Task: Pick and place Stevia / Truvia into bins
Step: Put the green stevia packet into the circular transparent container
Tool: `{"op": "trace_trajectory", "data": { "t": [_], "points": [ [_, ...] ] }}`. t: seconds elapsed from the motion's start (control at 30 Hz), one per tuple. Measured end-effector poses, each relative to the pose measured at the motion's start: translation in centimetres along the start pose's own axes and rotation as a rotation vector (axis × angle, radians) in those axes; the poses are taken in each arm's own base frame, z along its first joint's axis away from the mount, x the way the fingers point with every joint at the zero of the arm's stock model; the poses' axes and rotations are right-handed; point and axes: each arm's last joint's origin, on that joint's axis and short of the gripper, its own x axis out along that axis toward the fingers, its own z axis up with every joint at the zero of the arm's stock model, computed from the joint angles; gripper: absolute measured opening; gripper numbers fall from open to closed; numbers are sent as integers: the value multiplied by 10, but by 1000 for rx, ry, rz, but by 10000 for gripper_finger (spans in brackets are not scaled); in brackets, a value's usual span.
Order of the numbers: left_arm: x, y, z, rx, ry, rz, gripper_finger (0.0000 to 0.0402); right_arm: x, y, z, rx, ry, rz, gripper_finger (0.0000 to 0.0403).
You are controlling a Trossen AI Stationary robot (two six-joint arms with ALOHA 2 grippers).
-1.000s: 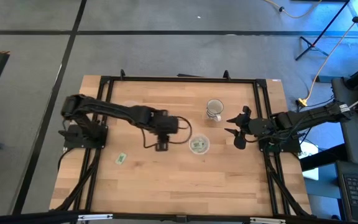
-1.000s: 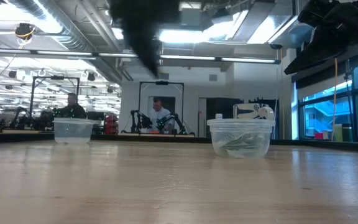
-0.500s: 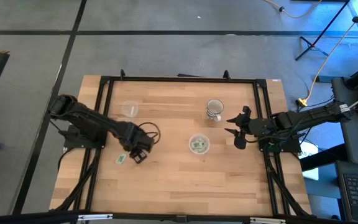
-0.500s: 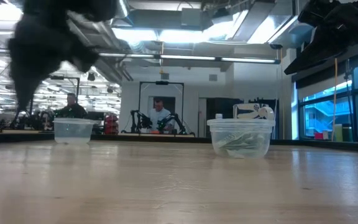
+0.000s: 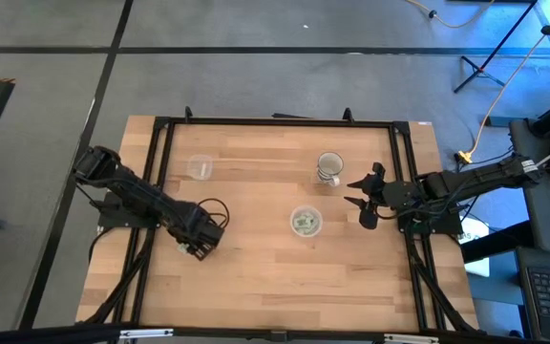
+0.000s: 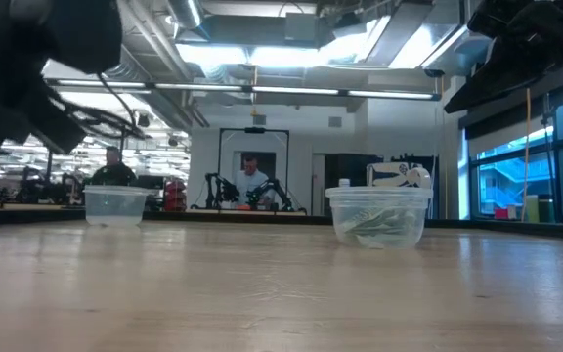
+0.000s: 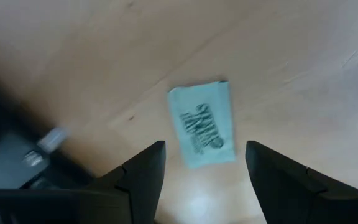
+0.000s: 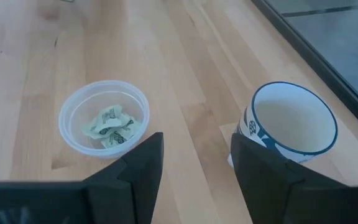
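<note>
Left gripper (image 5: 197, 248) is lowered over the tabletop (image 5: 256, 277) near its left side; jaws are about half open, with one pale green sachet (image 7: 202, 124) lying flat between them, untouched. From above that sachet is hidden under the gripper. Crumpled sachets (image 8: 112, 126) are seen in the clear cup (image 5: 306, 222) at centre; a second clear cup (image 5: 200, 167) is noted farther back, contents not discernible. Right gripper (image 5: 363, 204) is held beside the white mug (image 5: 329, 168), jaws parted and empty

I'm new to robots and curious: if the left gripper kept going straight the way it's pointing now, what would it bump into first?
Probably the pale green sachet lying flat on the wooden table. The left gripper points down with open jaws framing it. How far above it hangs is unclear.
</note>
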Motion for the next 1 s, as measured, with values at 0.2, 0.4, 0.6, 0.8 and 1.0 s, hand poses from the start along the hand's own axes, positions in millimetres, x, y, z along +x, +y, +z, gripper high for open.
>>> {"op": "trace_trajectory", "data": {
  "t": [0.2,0.4,0.6,0.8,1.0],
  "points": [
    [14,6,1,-29,-6,3,217,0,0,0,1,-1,0,192],
    [25,10,2,-36,11,-36,217,0,0,0,2,-2,0,192],
    [27,7,2,-11,39,-86,216,0,0,0,1,-2,0,192],
    [27,6,2,-6,44,-96,192,0,0,0,-1,-1,0,192],
    [28,6,2,-5,45,-94,150,0,0,0,-3,-1,0,192]
  ]
}}
